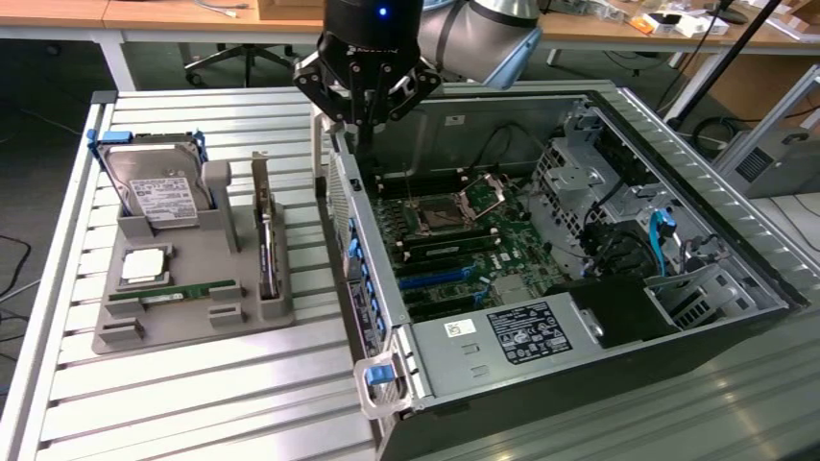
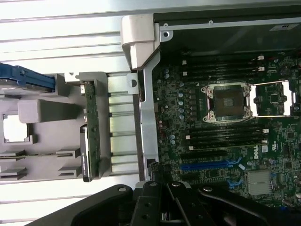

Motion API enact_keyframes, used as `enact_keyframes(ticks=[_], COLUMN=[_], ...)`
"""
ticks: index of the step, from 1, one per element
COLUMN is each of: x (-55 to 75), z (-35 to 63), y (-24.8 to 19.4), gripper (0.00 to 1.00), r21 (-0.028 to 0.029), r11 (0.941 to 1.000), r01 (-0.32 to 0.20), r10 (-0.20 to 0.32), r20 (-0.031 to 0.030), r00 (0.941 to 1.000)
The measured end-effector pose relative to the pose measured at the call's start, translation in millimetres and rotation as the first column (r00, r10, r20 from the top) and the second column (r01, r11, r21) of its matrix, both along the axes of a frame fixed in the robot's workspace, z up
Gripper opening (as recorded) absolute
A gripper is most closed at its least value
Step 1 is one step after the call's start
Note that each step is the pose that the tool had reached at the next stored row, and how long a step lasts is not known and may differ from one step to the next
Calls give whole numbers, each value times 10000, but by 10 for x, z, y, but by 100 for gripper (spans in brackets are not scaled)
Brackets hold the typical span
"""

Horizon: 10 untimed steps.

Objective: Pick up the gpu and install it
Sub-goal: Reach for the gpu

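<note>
1. The gripper hangs with its black fingers pressed together, nothing between them and nothing touching them.
2. It is poised over the side wall of the open computer case, on the wall nearest the grey holder, with the fingers pointing straight down.
3. The gpu is not in the gripper. It stands on its long edge in a slot along the side of the holder nearest the case, just beside that wall and apart from the fingers.
4. The card's long axis runs roughly parallel to the case wall, from the far side of the slatted table toward the near side in the exterior view. Its flat faces look sideways, one toward the case and one toward the other parts in the holder.
5. A pale upright strip rises at the card's far end; the near stretch is darker.
6. Sharing the holder are a hard drive in a blue frame, propped at a tilt, and a narrow green RAM stick standing on its long edge.
7. Inside the case the motherboard lies exposed.
</note>
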<state>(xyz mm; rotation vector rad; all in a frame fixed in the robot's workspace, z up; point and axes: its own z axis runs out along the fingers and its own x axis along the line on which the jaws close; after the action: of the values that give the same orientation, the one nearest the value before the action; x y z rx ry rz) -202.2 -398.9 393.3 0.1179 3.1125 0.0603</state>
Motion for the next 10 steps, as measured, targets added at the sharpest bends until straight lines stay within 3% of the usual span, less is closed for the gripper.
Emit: enact_keyframes(ticks=[10], x=[-22], z=[0], y=[0], gripper=[11], r21=[0], r11=[10000], r01=[0], r10=[0], r20=[-1], r00=[10000])
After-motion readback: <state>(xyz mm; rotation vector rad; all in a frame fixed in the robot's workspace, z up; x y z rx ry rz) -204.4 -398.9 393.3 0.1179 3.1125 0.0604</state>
